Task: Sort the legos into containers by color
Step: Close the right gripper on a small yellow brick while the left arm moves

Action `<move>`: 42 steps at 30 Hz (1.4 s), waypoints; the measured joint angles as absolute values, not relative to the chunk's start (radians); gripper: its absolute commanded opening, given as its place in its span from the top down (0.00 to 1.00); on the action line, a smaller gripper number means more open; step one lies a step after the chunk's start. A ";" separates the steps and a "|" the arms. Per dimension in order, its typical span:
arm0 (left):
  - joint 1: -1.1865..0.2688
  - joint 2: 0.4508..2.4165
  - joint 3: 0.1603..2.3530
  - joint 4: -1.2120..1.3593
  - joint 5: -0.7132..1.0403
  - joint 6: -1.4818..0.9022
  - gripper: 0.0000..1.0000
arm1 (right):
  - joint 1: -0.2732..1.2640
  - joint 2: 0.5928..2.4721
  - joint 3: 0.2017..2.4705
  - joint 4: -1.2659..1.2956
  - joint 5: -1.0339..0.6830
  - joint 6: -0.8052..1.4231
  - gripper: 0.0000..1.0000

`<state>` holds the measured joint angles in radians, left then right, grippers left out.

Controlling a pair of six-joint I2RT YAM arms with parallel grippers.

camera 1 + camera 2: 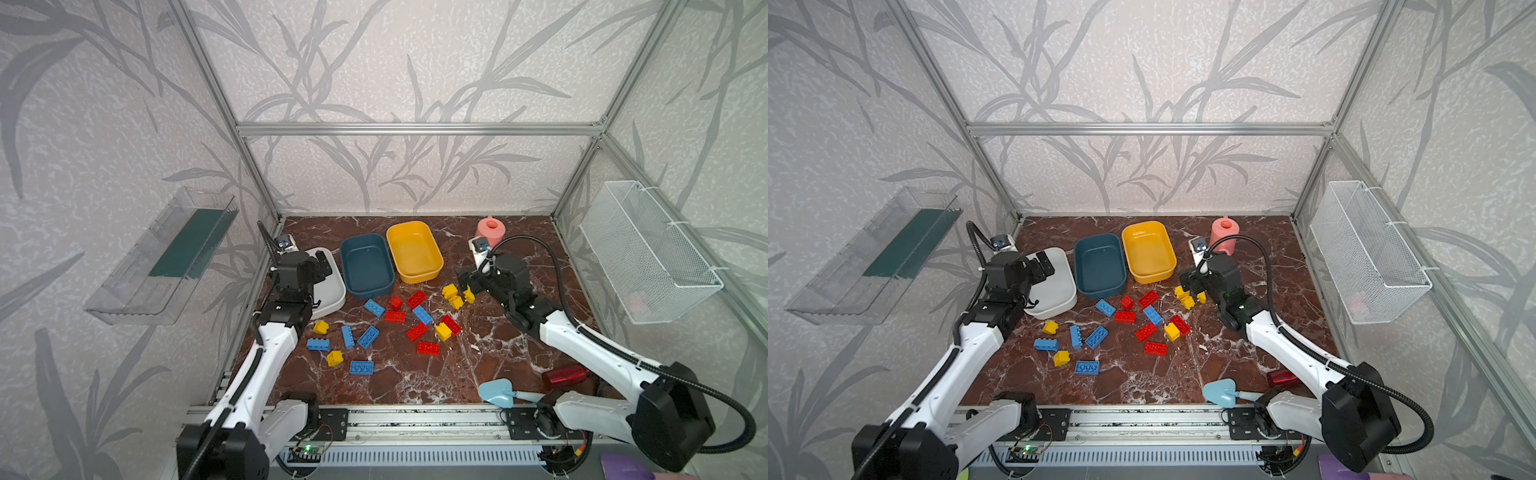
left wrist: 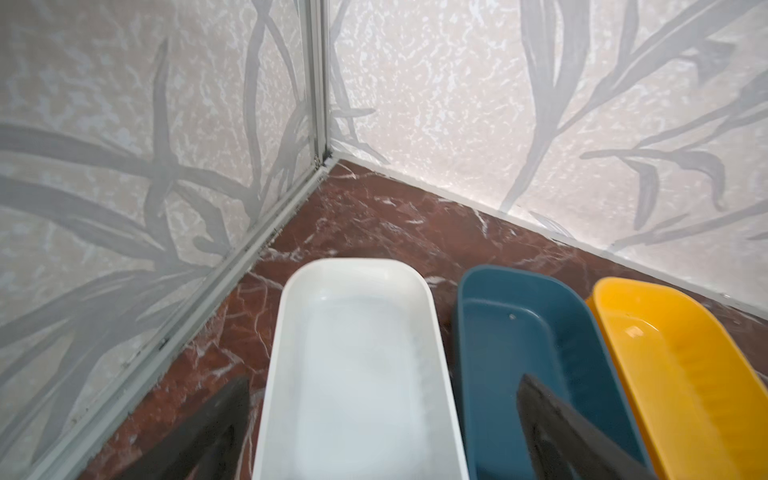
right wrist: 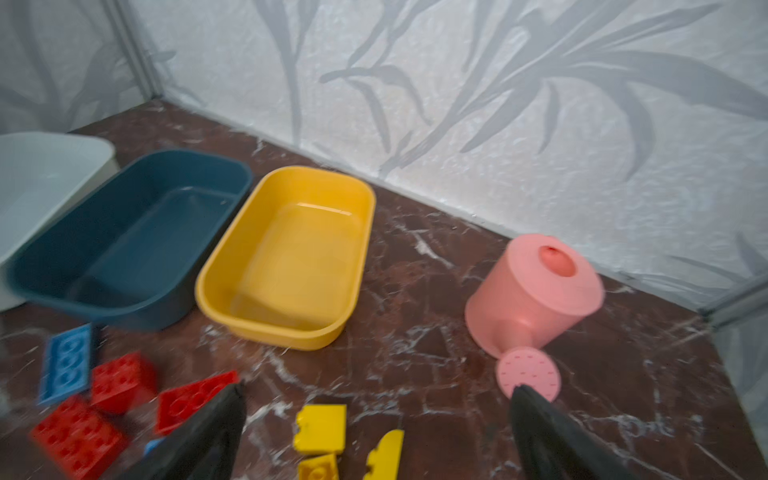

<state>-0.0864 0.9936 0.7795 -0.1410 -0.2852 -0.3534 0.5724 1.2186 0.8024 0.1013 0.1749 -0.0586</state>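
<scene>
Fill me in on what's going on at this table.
It is a sort of lego bricks by color, and nothing is sorted yet. The white tub, teal tub and yellow tub are all empty, and the red, blue and yellow bricks lie scattered on the marble table in front of them. The left end effector hangs open and empty over the white tub. The right end effector, also open, hovers by a cluster of yellow bricks, holding nothing.

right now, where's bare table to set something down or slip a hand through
Bare table lies at the front, between the frontmost blue brick and the light-blue toy shovel, and between the yellow tub and pink watering can. Crowded: the scattered bricks mid-table.
</scene>
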 measured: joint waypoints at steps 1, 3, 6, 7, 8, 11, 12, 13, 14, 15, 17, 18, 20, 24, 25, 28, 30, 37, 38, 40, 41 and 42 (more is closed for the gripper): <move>-0.107 0.967 0.787 -0.189 -0.286 -0.379 0.03 | 0.613 1.227 0.825 0.049 0.175 -0.050 0.01; -0.149 0.923 0.801 -0.278 -0.278 -0.414 0.04 | 0.680 1.258 0.867 -0.040 0.170 -0.025 0.04; -0.199 0.875 0.820 -0.394 -0.266 -0.437 0.05 | 0.716 1.321 0.908 -0.138 0.160 0.020 0.09; -0.211 0.860 0.826 -0.431 -0.259 -0.443 0.05 | 0.716 1.343 0.914 -0.159 0.158 0.036 0.10; -0.216 0.847 0.830 -0.463 -0.252 -0.448 0.05 | 0.715 1.369 0.918 -0.178 0.157 0.047 0.10; -0.217 0.803 0.826 -0.524 -0.205 -0.461 0.04 | 0.713 1.463 0.944 -0.231 0.156 0.059 0.10; -0.217 0.789 0.821 -0.530 -0.186 -0.465 0.04 | 0.710 1.496 0.960 -0.248 0.157 0.060 0.10; -0.217 0.775 0.811 -0.535 -0.170 -0.467 0.03 | 0.704 1.535 0.982 -0.265 0.157 0.060 0.10; -0.217 0.760 0.797 -0.541 -0.150 -0.469 0.02 | 0.700 1.571 1.003 -0.278 0.154 0.060 0.10; -0.217 0.749 0.783 -0.547 -0.136 -0.471 0.02 | 0.694 1.605 1.026 -0.288 0.149 0.060 0.10; -0.223 0.737 0.760 -0.560 -0.119 -0.470 0.01 | 0.678 1.653 1.062 -0.300 0.147 0.062 0.09; -0.228 0.736 0.753 -0.568 -0.117 -0.469 0.01 | 0.670 1.670 1.076 -0.303 0.148 0.064 0.09; -0.244 0.741 0.741 -0.576 -0.113 -0.465 0.01 | 0.651 1.703 1.107 -0.312 0.148 0.064 0.09; -0.276 0.767 0.741 -0.580 -0.101 -0.456 0.01 | 0.613 1.781 1.181 -0.336 0.139 0.064 0.11; -0.280 0.776 0.741 -0.579 -0.100 -0.454 0.01 | 0.603 1.806 1.207 -0.349 0.134 0.064 0.11; -0.287 0.799 0.741 -0.580 -0.098 -0.446 0.01 | 0.575 1.876 1.282 -0.408 0.116 0.062 0.11; -0.287 0.807 0.741 -0.580 -0.098 -0.445 0.01 | 0.563 1.914 1.322 -0.439 0.107 0.063 0.12; -0.293 0.821 0.741 -0.580 -0.085 -0.446 0.01 | 0.530 1.962 1.335 -0.485 0.073 0.063 0.27; -0.294 0.822 0.741 -0.580 -0.083 -0.446 0.01 | 0.529 1.963 1.335 -0.488 0.069 0.064 0.30; -0.294 0.822 0.741 -0.580 -0.081 -0.445 0.01 | 0.529 1.965 1.341 -0.501 0.066 0.065 0.34; -0.294 0.822 0.741 -0.580 -0.080 -0.445 0.01 | 0.529 1.967 1.343 -0.502 0.065 0.066 0.36; -0.294 0.822 0.741 -0.580 -0.081 -0.445 0.01 | 0.529 1.967 1.343 -0.502 0.066 0.067 0.39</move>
<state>-0.2935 0.8223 0.7414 -0.5797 -0.0807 -0.4454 0.5293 1.9671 1.3434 -0.5022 0.0658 0.0673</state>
